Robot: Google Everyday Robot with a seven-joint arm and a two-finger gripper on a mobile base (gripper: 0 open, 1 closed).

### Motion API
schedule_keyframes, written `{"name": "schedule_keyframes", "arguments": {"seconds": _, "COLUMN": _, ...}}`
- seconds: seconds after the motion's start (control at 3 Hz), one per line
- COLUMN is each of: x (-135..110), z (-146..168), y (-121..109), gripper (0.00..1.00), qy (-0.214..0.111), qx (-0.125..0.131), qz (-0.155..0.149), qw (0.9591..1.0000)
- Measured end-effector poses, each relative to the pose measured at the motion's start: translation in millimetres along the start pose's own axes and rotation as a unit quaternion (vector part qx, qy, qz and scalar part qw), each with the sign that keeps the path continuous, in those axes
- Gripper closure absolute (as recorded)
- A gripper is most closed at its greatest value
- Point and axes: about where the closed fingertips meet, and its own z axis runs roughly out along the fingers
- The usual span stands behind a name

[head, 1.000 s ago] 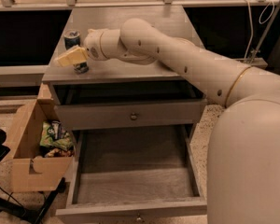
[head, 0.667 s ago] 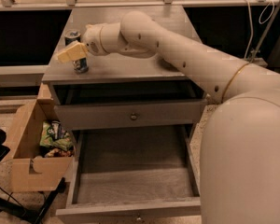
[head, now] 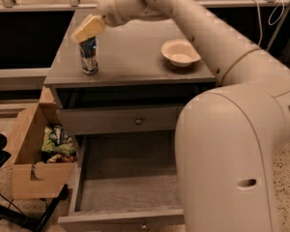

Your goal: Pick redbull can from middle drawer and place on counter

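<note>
The redbull can [head: 89, 56], slim, blue and silver, stands upright on the counter [head: 135, 57] near its left front corner. My gripper [head: 88, 28] is right above the can's top, at the end of the cream arm that reaches in from the right. The can's lid is hidden behind the gripper, and I cannot tell whether the two still touch. The middle drawer [head: 130, 182] is pulled wide open below, and its grey floor is bare.
A cream round bowl [head: 180, 52] sits on the counter's right side. The shallower drawer with a round knob [head: 138, 121] is above the open one. A cardboard box [head: 26, 158] holding snack bags [head: 58, 141] stands on the floor at the left. My arm's bulk fills the right side.
My gripper has risen from beside the can to just above its top. The can stands straighter and a little further right. The bowl has come into view.
</note>
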Motion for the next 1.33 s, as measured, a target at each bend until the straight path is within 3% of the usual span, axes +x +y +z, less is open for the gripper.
{"name": "schedule_keyframes", "arguments": {"seconds": 0.33, "x": -46.9, "z": -102.8, "y": -23.1, "gripper": 0.0, "qy": 0.002, "qx": 0.04, "qz": -0.062, "qw": 0.9972}}
{"name": "schedule_keyframes", "arguments": {"seconds": 0.67, "x": -69.3, "z": -183.1, "y": -13.8, "gripper": 0.0, "qy": 0.046, "qx": 0.08, "qz": -0.092, "qw": 0.9915}}
{"name": "schedule_keyframes", "arguments": {"seconds": 1.0, "x": -69.5, "z": -254.3, "y": 0.0, "gripper": 0.0, "qy": 0.102, "qx": 0.149, "qz": -0.085, "qw": 0.9798}}
{"name": "schedule_keyframes", "arguments": {"seconds": 1.33, "x": -76.0, "z": -315.6, "y": 4.2, "gripper": 0.0, "qy": 0.133, "qx": 0.257, "qz": -0.075, "qw": 0.9544}}
